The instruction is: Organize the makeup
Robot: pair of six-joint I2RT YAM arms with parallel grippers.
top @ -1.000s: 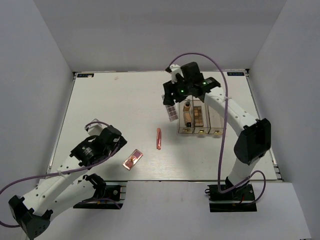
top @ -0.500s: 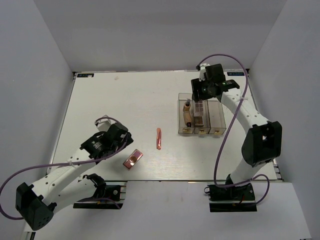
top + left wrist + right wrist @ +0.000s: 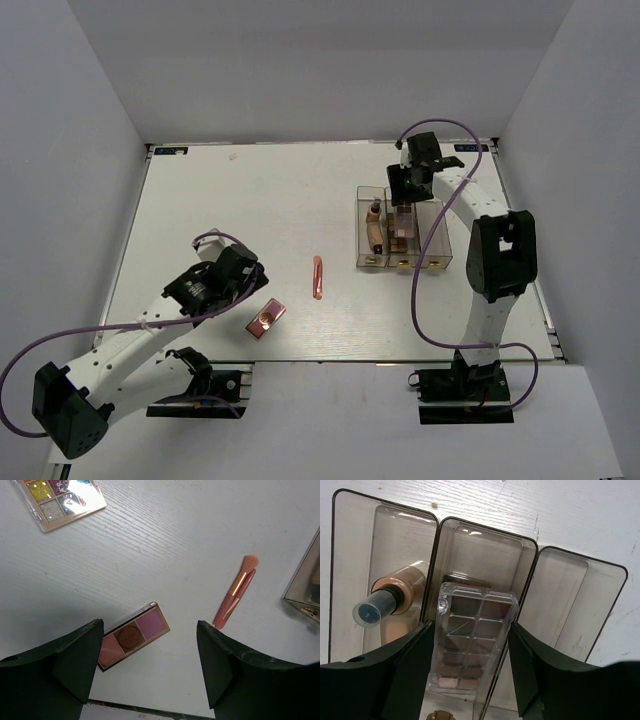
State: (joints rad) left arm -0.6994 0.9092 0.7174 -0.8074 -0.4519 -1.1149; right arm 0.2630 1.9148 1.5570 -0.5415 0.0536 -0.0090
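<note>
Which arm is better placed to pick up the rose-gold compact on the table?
Left. The left gripper hovers open just above the rose-gold compact, while the right gripper is at the clear box, holding an eyeshadow palette at its middle compartment.

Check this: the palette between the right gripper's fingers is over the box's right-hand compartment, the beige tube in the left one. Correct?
No: the right wrist view shows the palette at the right gripper over the box's middle compartment. The beige tube is in the left one.
</note>
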